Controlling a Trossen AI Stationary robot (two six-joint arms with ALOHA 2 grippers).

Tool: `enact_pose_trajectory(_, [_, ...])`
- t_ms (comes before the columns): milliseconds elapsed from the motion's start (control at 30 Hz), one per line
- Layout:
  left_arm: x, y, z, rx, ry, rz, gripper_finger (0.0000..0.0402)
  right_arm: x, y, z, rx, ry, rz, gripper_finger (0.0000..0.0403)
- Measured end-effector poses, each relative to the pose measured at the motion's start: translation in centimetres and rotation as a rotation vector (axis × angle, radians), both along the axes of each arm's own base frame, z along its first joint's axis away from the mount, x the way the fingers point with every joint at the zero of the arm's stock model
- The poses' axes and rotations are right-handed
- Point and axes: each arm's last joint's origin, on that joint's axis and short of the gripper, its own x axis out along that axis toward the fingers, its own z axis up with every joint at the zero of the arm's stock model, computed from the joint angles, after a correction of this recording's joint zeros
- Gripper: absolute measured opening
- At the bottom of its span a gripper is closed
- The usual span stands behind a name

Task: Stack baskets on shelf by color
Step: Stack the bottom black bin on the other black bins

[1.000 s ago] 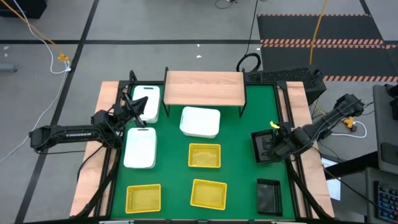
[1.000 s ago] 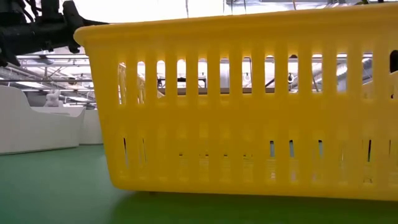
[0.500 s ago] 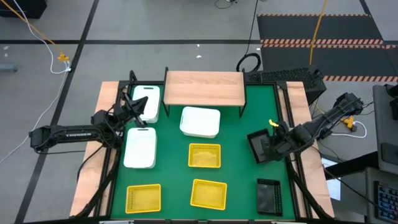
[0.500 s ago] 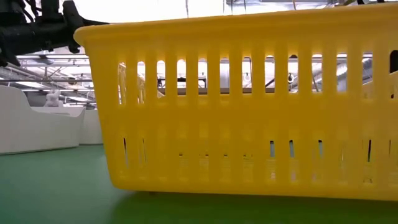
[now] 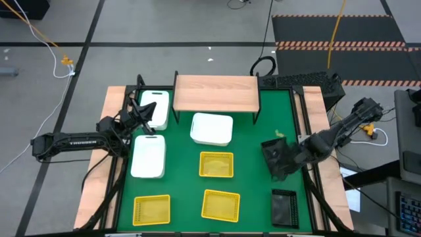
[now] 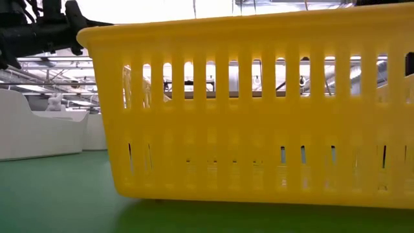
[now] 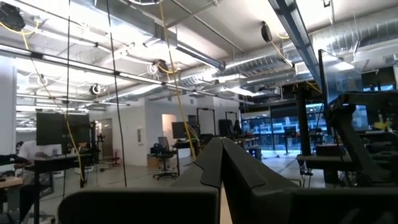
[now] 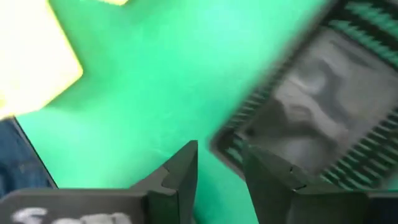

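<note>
Compared with one second earlier, the black basket beneath the right end effector has shifted toward the counter's centre and now sits tilted, its rim turned at an angle to the counter edge; the right arm has followed it inward. All other items are unchanged.

The right end effector's fingers are slightly apart, with the black basket beyond them, not gripped. The left end effector hovers at the left side of the counter, between two white baskets; its fingers are pressed together, tip to tip.

The shelf stands at the far edge of the counter with its board bare. One white basket lies just in front of the shelf. A second white basket lies left of the shelf, and a third white basket lies nearer, below the left end effector. Three yellow baskets occupy the middle and near area: one central, one near centre, one near left. A second black basket lies at the near right corner. In the low view, a yellow basket fills most of the picture and blocks the counter behind it.

The counter carries a green mat with wooden borders. The room has a grey floor, hazard-striped matting and ceiling ducting.
</note>
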Motion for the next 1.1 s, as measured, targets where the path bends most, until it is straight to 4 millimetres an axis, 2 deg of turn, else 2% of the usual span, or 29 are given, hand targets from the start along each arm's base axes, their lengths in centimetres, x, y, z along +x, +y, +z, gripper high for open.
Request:
enact_pose_trajectory(133, [0.2, 0.1, -0.4, 0.015, 0.067, 0.031, 0.0005, 0.9, 2.2, -1.3, 0.086, 0.07, 0.114, 0.0097])
enact_pose_trajectory(367, [0.3, 0.2, -0.6, -0.014, 0.072, 0.042, 0.0005, 0.4, 4.7, -3.1, 0.114, 0.224, 0.126, 0.0075])
enact_pose_trajectory(633, [0.2, 0.3, -0.5, -0.015, 0.065, 0.082, 0.0005, 0.0, 5.7, -3.0, 0.156, 0.209, 0.147, 0.0066])
enact_pose_trajectory(733, [0.2, 0.3, -0.5, -0.017, 0.065, 0.087, 0.0005, -0.4, 5.8, -3.0, 0.111, 0.196, 0.198, 0.0065])
enact_pose_trajectory(867, [0.2, 0.3, -0.5, -0.017, 0.064, 0.087, 0.0005, -0.6, 5.7, -3.5, 0.079, 0.235, 0.196, 0.0066])
enact_pose_trajectory(1100, [0.1, 0.3, -0.5, -0.018, 0.063, 0.087, 0.0005, -0.5, 5.9, -5.1, 0.121, 0.19, 0.203, 0.0075])
